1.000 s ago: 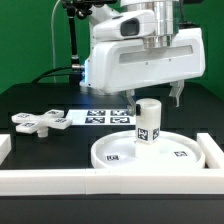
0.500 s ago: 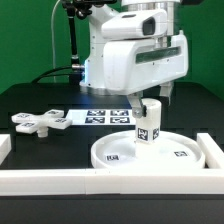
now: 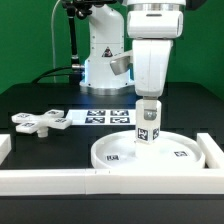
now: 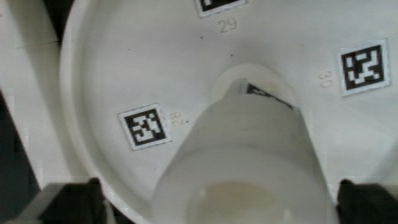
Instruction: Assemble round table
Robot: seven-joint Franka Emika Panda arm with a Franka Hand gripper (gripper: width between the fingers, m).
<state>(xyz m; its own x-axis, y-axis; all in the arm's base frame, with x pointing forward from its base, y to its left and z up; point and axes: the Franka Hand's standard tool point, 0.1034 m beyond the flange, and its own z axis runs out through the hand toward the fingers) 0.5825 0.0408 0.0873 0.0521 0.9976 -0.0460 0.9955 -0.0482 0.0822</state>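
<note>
The round white disc (image 3: pixel 185 150) lies flat near the front wall. The short cylinder leg (image 3: pixel 148 125) stands upright on its middle, with a tag on its side. My gripper (image 3: pixel 148 102) hangs straight above the leg, its fingers down at the leg's top. In the wrist view the leg (image 4: pixel 249 150) rises from the disc (image 4: pixel 160 60) between my dark fingers (image 4: pixel 71 200), with a gap on each side, so the gripper (image 4: pixel 217 200) is open around it. The cross-shaped base (image 3: pixel 40 121) lies on the table at the exterior view's left.
The marker board (image 3: pixel 105 117) lies flat behind the disc, between it and the robot's base. A long white border wall (image 3: pixel 60 180) runs along the front, with raised ends at both sides. A green backdrop stands behind.
The wrist has turned about an eighth of a turn over the leg, from broad side facing the camera to narrow side. The leg, disc and base have stayed in place.
</note>
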